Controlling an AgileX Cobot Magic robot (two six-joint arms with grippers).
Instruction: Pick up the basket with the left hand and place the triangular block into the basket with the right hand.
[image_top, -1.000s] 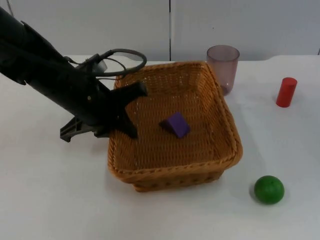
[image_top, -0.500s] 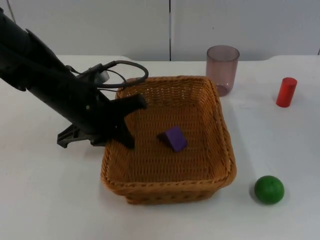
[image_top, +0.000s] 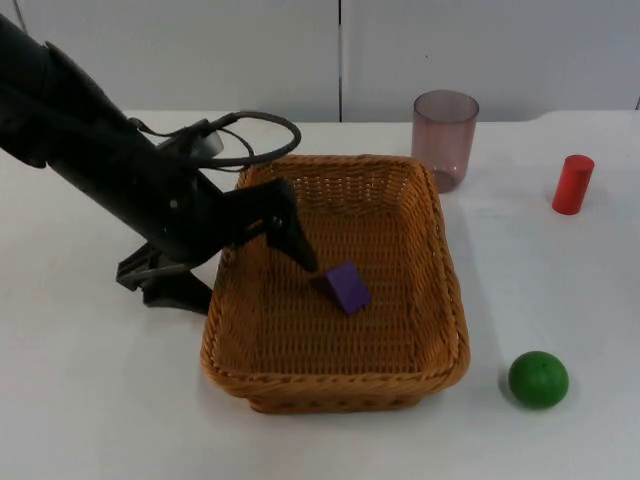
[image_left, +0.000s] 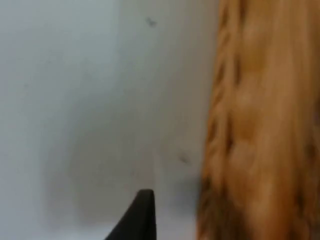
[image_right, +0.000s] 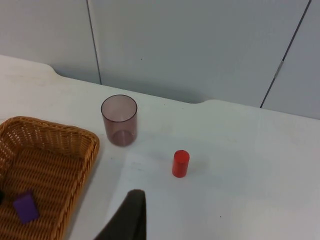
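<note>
Basket (image_top: 340, 360) down flat, purple block (image_top: 347, 287) inside. Left gripper (image_top: 235, 265) spread wide astride its wall, released; right gripper's state unclear. Next: withdraw cleanly.

Black left arm (image_top: 100, 165), tapered black fingers (image_top: 290, 228).

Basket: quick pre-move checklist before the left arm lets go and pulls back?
1. Purple triangular block inside the basket: ok.
2. Basket flat on the table: ok, as far as the top view tells.
3. Left gripper open, fingers straddling the basket's left wall: ok.
4. Inner finger clear of the block: not ok, its tip sits right beside the block.
5. Purple cup, red cylinder, green ball clear of the basket: ok.
6. Right gripper withdrawn, waiting: ok.
</note>
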